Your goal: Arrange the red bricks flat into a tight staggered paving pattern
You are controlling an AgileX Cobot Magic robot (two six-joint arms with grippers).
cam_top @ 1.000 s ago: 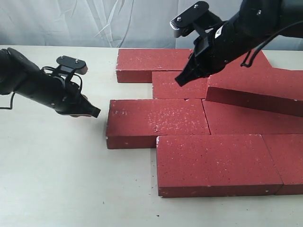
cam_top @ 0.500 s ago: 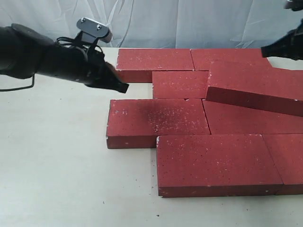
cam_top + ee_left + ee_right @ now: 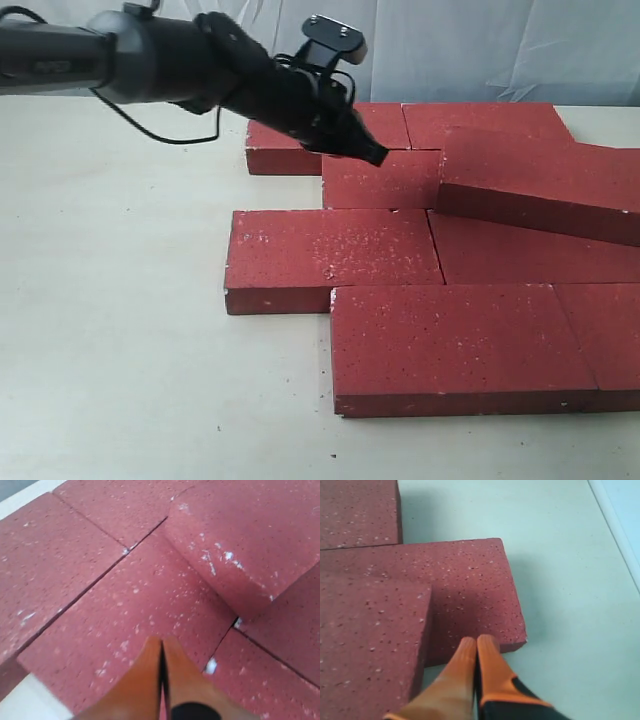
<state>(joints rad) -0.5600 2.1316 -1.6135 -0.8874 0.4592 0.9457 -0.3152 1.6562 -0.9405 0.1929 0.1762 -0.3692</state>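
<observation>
Over back red bricks [image 3: 380,185]: left tool [image 3: 373,156] angled down, closed, empty; right tool [image 3: 476,643] closed.

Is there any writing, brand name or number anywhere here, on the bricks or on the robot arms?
No readable text anywhere.
The red bricks show only whitish speckles, no stamp.
The left gripper, the right gripper and the table carry no label or number that I can make out.
</observation>
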